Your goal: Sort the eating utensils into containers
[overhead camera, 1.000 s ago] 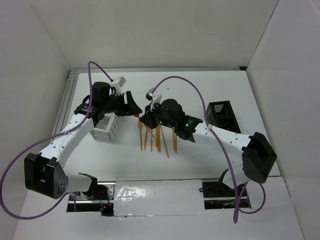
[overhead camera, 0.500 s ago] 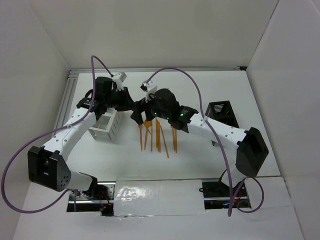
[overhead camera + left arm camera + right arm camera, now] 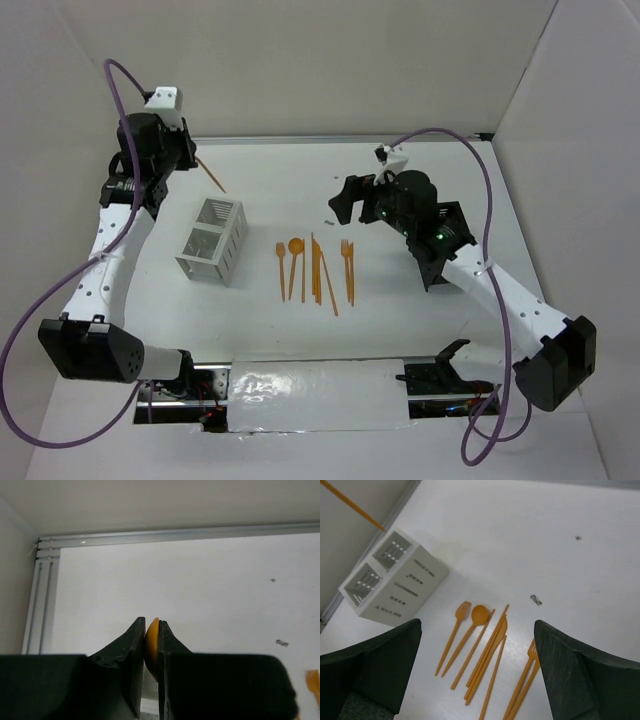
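Several orange utensils (image 3: 315, 270) lie in a row mid-table: a fork (image 3: 452, 636), a spoon (image 3: 470, 628), sticks and a knife (image 3: 492, 650), and two forks (image 3: 524, 686). My left gripper (image 3: 183, 152) is raised at the far left, above and behind the white container (image 3: 212, 240). It (image 3: 151, 625) is shut on the bowl of an orange spoon (image 3: 152, 647), whose handle (image 3: 212, 177) slants down toward that container. My right gripper (image 3: 340, 203) hangs open and empty (image 3: 477, 626) above the row. The black container (image 3: 448, 228) sits partly hidden under the right arm.
White walls close in the table on three sides. An aluminium rail (image 3: 300, 139) runs along the far edge and down the left side. Purple cables (image 3: 440, 135) loop above both arms. The white container (image 3: 390, 580) has two open compartments.
Both arms have drawn back from the row of utensils. The left rose to the far left corner holding a spoon. The right moved right and its jaws opened.
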Robot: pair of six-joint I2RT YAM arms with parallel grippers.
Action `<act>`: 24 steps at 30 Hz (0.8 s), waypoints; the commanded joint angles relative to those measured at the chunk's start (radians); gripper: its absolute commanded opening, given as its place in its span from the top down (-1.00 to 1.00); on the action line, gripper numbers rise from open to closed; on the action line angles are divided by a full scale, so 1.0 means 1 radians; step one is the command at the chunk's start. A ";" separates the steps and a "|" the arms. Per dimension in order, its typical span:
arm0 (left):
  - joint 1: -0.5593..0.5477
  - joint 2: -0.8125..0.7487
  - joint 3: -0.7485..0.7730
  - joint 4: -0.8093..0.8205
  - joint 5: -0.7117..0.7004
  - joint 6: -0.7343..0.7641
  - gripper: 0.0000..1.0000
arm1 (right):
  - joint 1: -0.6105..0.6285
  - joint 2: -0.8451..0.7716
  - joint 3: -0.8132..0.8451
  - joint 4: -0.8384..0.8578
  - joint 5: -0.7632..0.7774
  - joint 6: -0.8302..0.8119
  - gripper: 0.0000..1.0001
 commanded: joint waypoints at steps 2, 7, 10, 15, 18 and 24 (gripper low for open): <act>0.043 -0.034 -0.082 0.079 -0.073 0.113 1.00 | -0.017 0.062 -0.080 0.025 0.001 0.074 -1.00; 0.069 -0.063 -0.234 0.198 -0.044 0.076 1.00 | 0.010 0.170 -0.118 0.094 0.013 0.111 -0.92; 0.072 -0.049 -0.302 0.240 -0.077 0.076 1.00 | 0.044 0.232 -0.109 0.114 0.047 0.106 -0.89; 0.062 -0.065 -0.396 0.322 -0.044 0.056 0.71 | 0.067 0.331 -0.109 0.212 0.056 0.083 -0.82; 0.015 -0.083 -0.450 0.374 -0.039 0.065 0.46 | 0.064 0.414 -0.055 0.222 0.056 0.039 -0.68; -0.003 -0.062 -0.407 0.304 -0.079 0.044 -0.07 | 0.071 0.600 0.113 0.222 -0.081 -0.021 -0.27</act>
